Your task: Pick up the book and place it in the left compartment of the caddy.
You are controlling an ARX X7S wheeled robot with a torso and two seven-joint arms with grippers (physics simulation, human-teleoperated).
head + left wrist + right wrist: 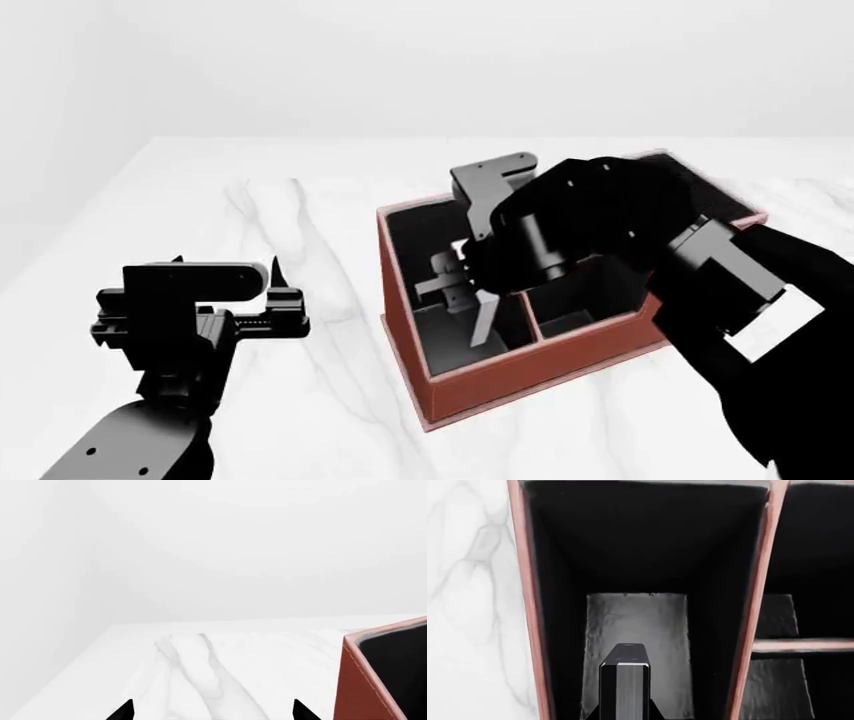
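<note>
The book [624, 685] is seen in the right wrist view standing on edge, its dark cover and grey page edge facing the camera, clamped at its lower part between the 2 black fingers of the right gripper [624, 712], of which only the tips show on either side. It is held inside the left compartment [637, 625], between the long outer wall and the inner divider, above the grey lit patch of the black floor; whether it touches the floor cannot be told. In the head view the right gripper [467, 300] is reached down into the caddy [534, 375], the book being partly hidden by the arm. The left gripper [274, 300] is held over the marble table [307, 420], well apart from the caddy, its 2 fingertips spread wide with nothing between them.
</note>
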